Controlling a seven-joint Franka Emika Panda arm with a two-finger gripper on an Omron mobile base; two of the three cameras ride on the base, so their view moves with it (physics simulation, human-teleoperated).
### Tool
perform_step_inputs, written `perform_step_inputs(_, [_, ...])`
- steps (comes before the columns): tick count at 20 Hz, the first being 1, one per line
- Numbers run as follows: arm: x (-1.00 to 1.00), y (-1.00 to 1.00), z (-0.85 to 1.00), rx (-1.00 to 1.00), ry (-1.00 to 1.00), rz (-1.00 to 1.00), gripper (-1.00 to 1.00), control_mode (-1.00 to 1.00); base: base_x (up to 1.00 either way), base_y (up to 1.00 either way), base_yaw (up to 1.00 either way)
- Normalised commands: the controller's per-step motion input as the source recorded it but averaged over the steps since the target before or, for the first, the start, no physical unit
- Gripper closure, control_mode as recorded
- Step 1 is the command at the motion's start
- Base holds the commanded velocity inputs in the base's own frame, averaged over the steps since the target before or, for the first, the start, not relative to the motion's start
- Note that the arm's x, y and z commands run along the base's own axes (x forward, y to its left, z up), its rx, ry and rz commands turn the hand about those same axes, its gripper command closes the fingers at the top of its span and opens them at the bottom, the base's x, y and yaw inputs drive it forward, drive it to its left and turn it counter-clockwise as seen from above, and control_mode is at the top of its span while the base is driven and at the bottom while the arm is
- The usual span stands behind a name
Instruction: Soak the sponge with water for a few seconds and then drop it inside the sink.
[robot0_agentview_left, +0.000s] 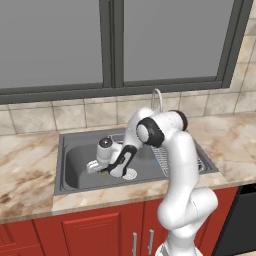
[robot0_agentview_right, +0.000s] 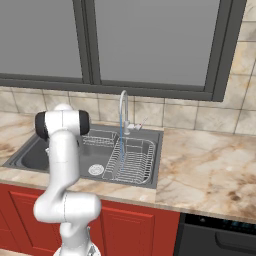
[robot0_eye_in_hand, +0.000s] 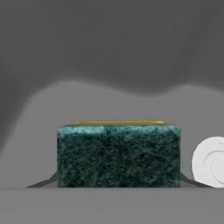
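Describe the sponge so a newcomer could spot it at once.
Find the dark grey sink under the window; low in its basin the end effector is shut on the sponge, beside the round silver drain. It is a small block, yellow with a dark green scrub face.

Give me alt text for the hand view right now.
A sponge, dark green scrub side facing the camera with a thin yellow edge on top, sits clamped between the gripper fingers. Behind it is the dark grey sink wall, with the round silver drain at right.
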Motion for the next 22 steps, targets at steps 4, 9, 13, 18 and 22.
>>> perform_step_inputs(4, [0.04,0.02,-0.30,0.00,0.01,0.00,1.00,-1.00,0.00,0.00,0.00])
perform_step_inputs(9, [0.00,0.01,-0.25,0.00,0.02,0.00,1.00,-1.00,0.00,0.00,0.00])
perform_step_inputs(13, [0.00,0.00,-0.32,0.00,0.04,0.00,1.00,-1.00,0.00,0.00,0.00])
perform_step_inputs(18, [0.00,0.00,-0.41,0.00,0.05,0.00,1.00,-1.00,0.00,0.00,0.00])
perform_step_inputs(22, [0.00,0.00,-0.39,0.00,0.07,0.00,1.00,-1.00,0.00,0.00,0.00])
